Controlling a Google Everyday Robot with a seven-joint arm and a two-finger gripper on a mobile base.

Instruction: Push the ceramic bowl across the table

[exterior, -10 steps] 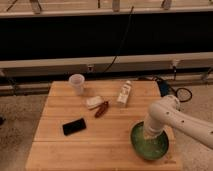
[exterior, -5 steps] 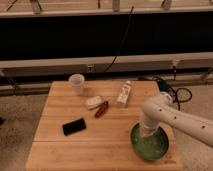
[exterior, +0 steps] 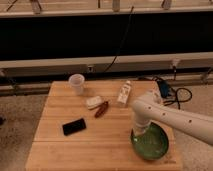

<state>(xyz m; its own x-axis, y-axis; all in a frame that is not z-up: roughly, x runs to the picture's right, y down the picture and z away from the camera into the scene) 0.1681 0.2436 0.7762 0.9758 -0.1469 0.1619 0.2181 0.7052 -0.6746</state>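
Observation:
The green ceramic bowl [exterior: 151,143] sits on the light-wood table [exterior: 65,147] near its front right corner. My white arm comes in from the right and bends down over the bowl. The gripper [exterior: 138,131] is at the bowl's left rim, pointing down, and is mostly hidden by the arm's wrist.
On the table lie a black phone [exterior: 74,126], a reddish-brown item [exterior: 101,109], a white packet [exterior: 94,102], a small white bottle [exterior: 124,93] and a translucent plastic cup [exterior: 76,83]. Cables [exterior: 172,94] lie on the floor behind the table's right side.
My arm has swung left over the bowl. The bowl has stayed in the same place on the table.

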